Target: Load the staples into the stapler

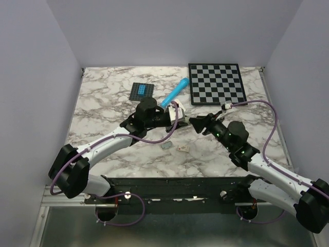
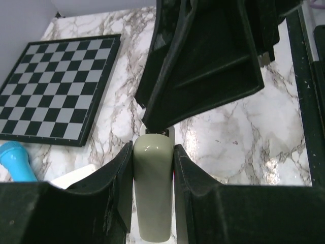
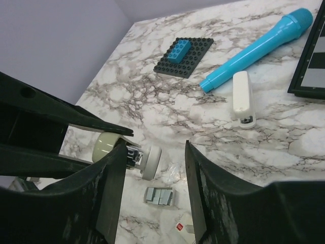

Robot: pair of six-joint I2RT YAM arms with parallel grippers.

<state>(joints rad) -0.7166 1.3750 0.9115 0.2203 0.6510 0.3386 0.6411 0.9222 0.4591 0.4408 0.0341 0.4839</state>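
Observation:
My left gripper (image 1: 174, 116) (image 2: 152, 148) is shut on the cream-white stapler (image 2: 152, 193), holding it above the table. In the right wrist view the stapler (image 3: 107, 144) sticks out of the left gripper's fingers (image 3: 56, 109) with its shiny metal rail (image 3: 133, 154) and a white end showing. My right gripper (image 1: 196, 122) (image 3: 155, 148) is open and empty, facing the stapler's front end, which lies by its left finger. The staples (image 3: 159, 195) (image 1: 166, 146), small grey blocks, lie on the marble below, between the two grippers.
A bright blue cylinder (image 1: 175, 92) (image 3: 256, 48) lies behind the grippers, with a second white stapler-like bar (image 3: 242, 99) beside it. A chessboard (image 1: 216, 83) is at back right and a black studded plate (image 1: 142, 91) with a blue brick at back. A small white box (image 1: 182, 148) sits by the staples.

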